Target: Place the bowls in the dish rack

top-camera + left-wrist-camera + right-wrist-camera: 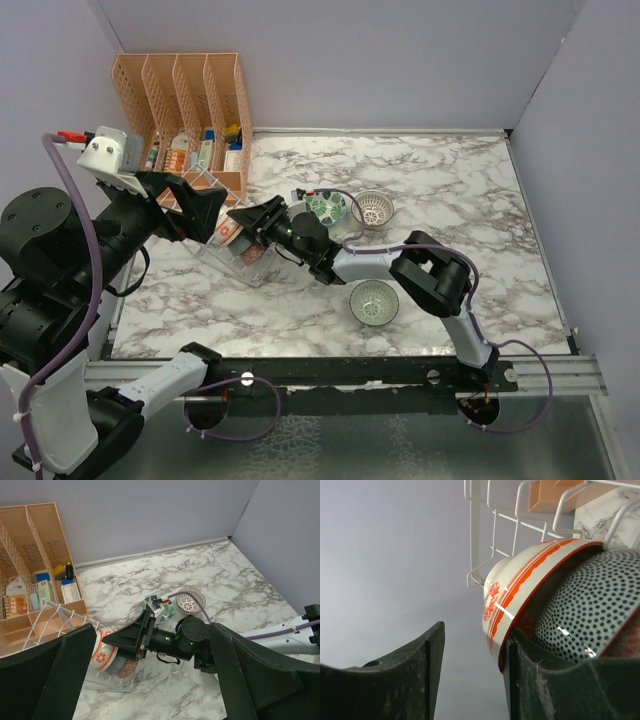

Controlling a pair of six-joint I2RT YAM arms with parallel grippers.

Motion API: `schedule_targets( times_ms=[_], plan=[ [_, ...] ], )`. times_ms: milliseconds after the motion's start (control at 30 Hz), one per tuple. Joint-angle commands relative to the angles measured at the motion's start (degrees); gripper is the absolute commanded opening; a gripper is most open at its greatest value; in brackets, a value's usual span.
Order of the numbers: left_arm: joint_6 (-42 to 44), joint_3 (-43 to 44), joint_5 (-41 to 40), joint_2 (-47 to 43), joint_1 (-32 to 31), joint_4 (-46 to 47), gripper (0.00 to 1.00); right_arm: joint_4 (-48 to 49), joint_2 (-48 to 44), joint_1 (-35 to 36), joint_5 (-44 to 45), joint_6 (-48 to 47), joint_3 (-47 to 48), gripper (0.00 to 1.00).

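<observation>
The clear dish rack (212,262) with white wire dividers (54,621) stands in front of the orange organizer. In it lean an orange-red bowl (102,653), a dark grey speckled bowl (590,610) and a reddish speckled one (129,668). My right gripper (246,218) is open at the rack. One finger (535,680) is inside the orange-red bowl's (530,575) rim and the other is clear of it. My left gripper (152,680) is open and empty above the rack. A green-white bowl (328,207) and two white lattice bowls sit on the table.
The tall orange slotted organizer (180,95) with small boxes and bottles stands at the back left, close behind the rack. Grey walls enclose the marble table (450,190) on three sides. The right arm (430,275) stretches across the table's middle.
</observation>
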Motion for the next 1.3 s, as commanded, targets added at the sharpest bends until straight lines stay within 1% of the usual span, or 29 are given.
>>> schedule_targets(
  times_ms=[0, 100, 167, 267, 500, 600, 700, 800, 967, 1033, 1133, 1267],
  plan=[
    [0.3, -0.4, 0.6, -0.6, -0.2, 2.2, 0.99, -5.7, -5.9, 0.2, -2.3, 1.4, -1.8, 0.48],
    [0.1, -0.7, 0.7, -0.6, -0.2, 2.7, 0.99, -12.3, -7.9, 0.2, -3.0, 1.8, -1.9, 0.50],
    [-0.1, -0.7, 0.8, -0.5, -0.2, 3.0, 0.99, -17.6, -9.3, 0.2, -3.1, 2.0, -1.7, 0.52],
    [-0.5, -0.9, 0.9, -0.6, -0.2, 3.2, 0.99, -22.2, -10.9, 0.2, -2.7, 1.5, -1.8, 0.57],
    [-1.2, -1.3, 0.7, -0.8, -0.2, 3.3, 0.99, -30.7, -15.2, 0.2, -2.9, 0.9, -2.8, 0.57],
    [-1.7, -1.0, 0.4, -0.6, -0.2, 2.8, 0.99, -35.9, -19.1, 0.2, -2.5, -1.2, -4.4, 0.57],
    [-1.8, -1.1, 0.4, -0.7, -0.2, 2.6, 0.99, -43.8, -24.1, 0.3, -2.1, -4.2, -5.7, 0.58],
    [-1.8, -1.4, 0.2, -1.1, -0.2, 2.4, 0.99, -54.3, -29.4, 0.2, -2.1, -9.4, -6.3, 0.58],
    [-1.8, -1.2, 0.5, -1.2, -0.2, 1.8, 0.99, -84.3, -34.6, 0.3, 2.8, -22.0, -2.0, 0.59],
    [-1.8, -1.4, 0.6, -1.2, -0.2, 1.9, 0.99, -93.6, -36.5, 0.4, 4.7, -25.2, -2.7, 0.59],
    [-1.8, -1.8, 0.8, -1.1, -0.2, 2.0, 0.99, -103.0, -39.7, 1.0, 6.7, -28.2, -4.9, 0.58],
    [-1.9, -3.4, 1.1, -1.4, -0.2, 2.4, 0.99, -113.6, -40.4, 3.4, 9.6, -28.3, -5.3, 0.57]
  ],
)
